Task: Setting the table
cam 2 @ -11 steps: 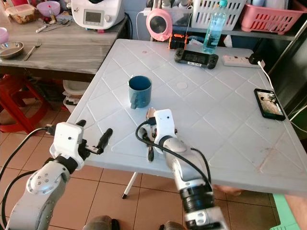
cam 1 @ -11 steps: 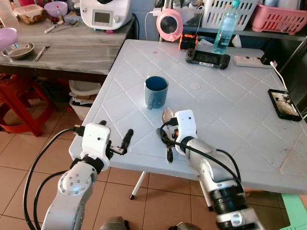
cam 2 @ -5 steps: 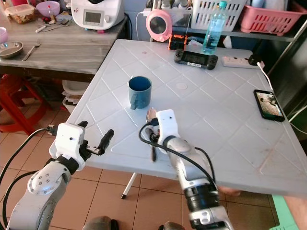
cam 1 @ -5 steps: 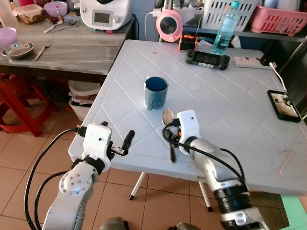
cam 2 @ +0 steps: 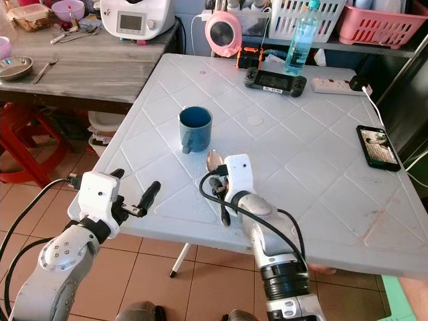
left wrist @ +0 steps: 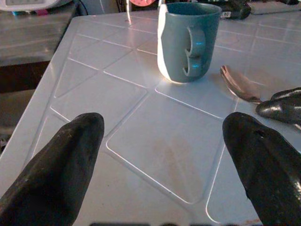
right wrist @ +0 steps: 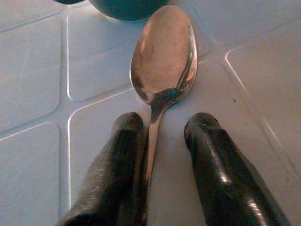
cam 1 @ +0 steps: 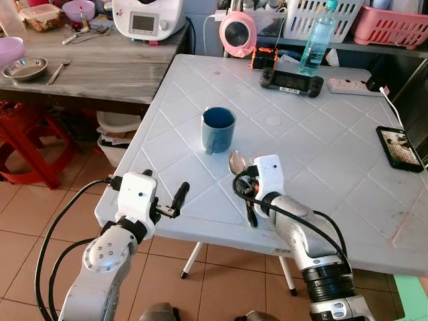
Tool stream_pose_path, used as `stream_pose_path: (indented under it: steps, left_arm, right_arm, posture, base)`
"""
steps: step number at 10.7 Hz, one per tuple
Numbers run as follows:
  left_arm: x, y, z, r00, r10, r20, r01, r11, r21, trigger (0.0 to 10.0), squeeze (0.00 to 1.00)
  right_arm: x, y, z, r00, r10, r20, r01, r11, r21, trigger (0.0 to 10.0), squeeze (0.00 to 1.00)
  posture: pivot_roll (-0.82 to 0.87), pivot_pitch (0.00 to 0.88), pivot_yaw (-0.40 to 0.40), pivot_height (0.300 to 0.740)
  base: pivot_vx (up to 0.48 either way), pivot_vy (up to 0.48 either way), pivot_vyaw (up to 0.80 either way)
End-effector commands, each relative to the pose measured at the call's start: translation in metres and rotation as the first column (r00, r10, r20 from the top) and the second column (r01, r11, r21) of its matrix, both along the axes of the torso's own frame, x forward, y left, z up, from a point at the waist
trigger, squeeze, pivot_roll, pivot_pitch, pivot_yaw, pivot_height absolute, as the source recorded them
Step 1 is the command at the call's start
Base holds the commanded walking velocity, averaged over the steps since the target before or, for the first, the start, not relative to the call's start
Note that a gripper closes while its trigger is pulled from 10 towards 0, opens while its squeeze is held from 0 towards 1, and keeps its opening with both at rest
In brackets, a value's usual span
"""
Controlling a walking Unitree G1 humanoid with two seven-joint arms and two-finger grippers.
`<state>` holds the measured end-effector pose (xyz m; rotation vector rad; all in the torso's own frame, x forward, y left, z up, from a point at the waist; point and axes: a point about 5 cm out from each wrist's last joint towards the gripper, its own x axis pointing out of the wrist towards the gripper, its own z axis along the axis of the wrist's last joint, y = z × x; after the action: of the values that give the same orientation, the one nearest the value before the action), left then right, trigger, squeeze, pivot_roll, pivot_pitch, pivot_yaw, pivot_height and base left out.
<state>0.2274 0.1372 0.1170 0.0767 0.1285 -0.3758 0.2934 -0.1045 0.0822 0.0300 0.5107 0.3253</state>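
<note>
Step in hand, by judgement: placement of cutlery beside the cup, still under way.

White moulded plastic tabletop with diamond relief pattern: carries all task items near its front-left part.

Right tool: resting low on the tabletop just in front of the cup, fingers parted a little. Handle of the silver metal spoon running between them, touching one finger and clear of the other. Firm grip or mere contact: cannot tell.

Left tool: wide open, empty, hovering at the front-left edge of the tabletop, pointed toward the cup.

Dark teal ceramic mug: upright, handle toward the front edge. Spoon lying flat, bowl up, bowl just in front of and beside the mug, not touching it.

Next move, by judgement: close the right fingers on the handle, then move the spoon.

Far end of tabletop: clear plastic water bottle, black game controller, white power strip; black smartphone at the right edge.

Room: grey wooden side counter to the left, red plastic stool below, terracotta floor tiles.
</note>
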Motion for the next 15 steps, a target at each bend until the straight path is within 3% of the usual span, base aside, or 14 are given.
stream_pose_path:
  steps: [1,5,6,8,10,12,13,14,15]
  left_arm:
    - [0.001,-0.002,0.001,1.0,-0.027,-0.002,0.027,1.0,-0.002,10.0,0.0]
    - [-0.001,-0.007,0.004,0.996,-0.084,0.01,0.084,0.996,-0.027,10.0,0.0]
    - [-0.005,-0.012,0.006,0.988,-0.152,0.015,0.153,0.987,-0.057,10.0,0.0]
    - [-0.01,-0.019,0.007,0.971,-0.239,0.024,0.239,0.97,-0.041,10.0,0.0]
    - [-0.008,-0.017,0.007,0.974,-0.223,0.032,0.223,0.974,-0.025,10.0,0.0]
    - [-0.002,-0.013,0.009,0.984,-0.169,0.054,0.171,0.985,-0.03,10.0,0.0]
    - [0.0,-0.011,0.007,0.988,-0.146,0.049,0.147,0.989,-0.018,10.0,0.0]
    - [0.005,-0.005,0.005,0.994,-0.096,0.045,0.097,0.995,-0.007,10.0,0.0]
    - [0.007,-0.003,0.005,0.996,-0.078,0.045,0.078,0.997,-0.001,10.0,0.0]
  right_arm:
    - [-0.014,-0.007,-0.028,0.989,-0.029,-0.148,0.025,0.999,-0.028,0.0,0.0]
    - [-0.016,-0.012,-0.031,0.982,-0.085,-0.168,0.082,0.996,-0.027,0.0,0.0]
    - [-0.015,-0.013,-0.032,0.98,-0.097,-0.171,0.094,0.995,-0.025,0.0,0.0]
    - [-0.015,-0.015,-0.032,0.98,-0.105,-0.167,0.101,0.994,-0.028,0.0,0.0]
    - [-0.015,-0.019,-0.032,0.975,-0.148,-0.164,0.145,0.989,-0.028,0.0,0.0]
    - [-0.015,-0.027,-0.028,0.956,-0.241,-0.169,0.25,0.968,0.033,0.0,0.0]
    - [-0.013,-0.029,-0.021,0.955,-0.264,-0.133,0.271,0.962,0.038,0.0,0.0]
    - [-0.011,-0.033,-0.001,0.956,-0.292,-0.019,0.293,0.955,0.051,0.0,0.0]
    - [-0.012,-0.033,0.007,0.961,-0.271,0.055,0.27,0.963,0.02,1.3,0.0]
  posture:
    - [0.09,0.02,-0.008,0.74]
    - [0.09,0.014,-0.012,0.74]
    - [0.09,0.012,-0.012,0.74]
    - [0.09,0.009,-0.011,0.74]
    - [0.08,0.008,-0.008,0.74]
    - [0.08,0.002,-0.009,0.74]
    - [0.08,0.0,-0.014,0.74]
    - [0.07,0.0,-0.017,0.74]
    - [0.07,0.0,-0.02,0.74]
  base:
    - [0.0,0.0,0.0]
    - [0.0,0.0,0.0]
    - [0.0,0.0,0.0]
    - [0.0,0.0,0.0]
    - [0.0,0.0,0.0]
    - [0.0,0.0,0.0]
    - [0.0,0.0,0.0]
    - [0.0,0.0,0.0]
    - [0.0,0.0,0.0]
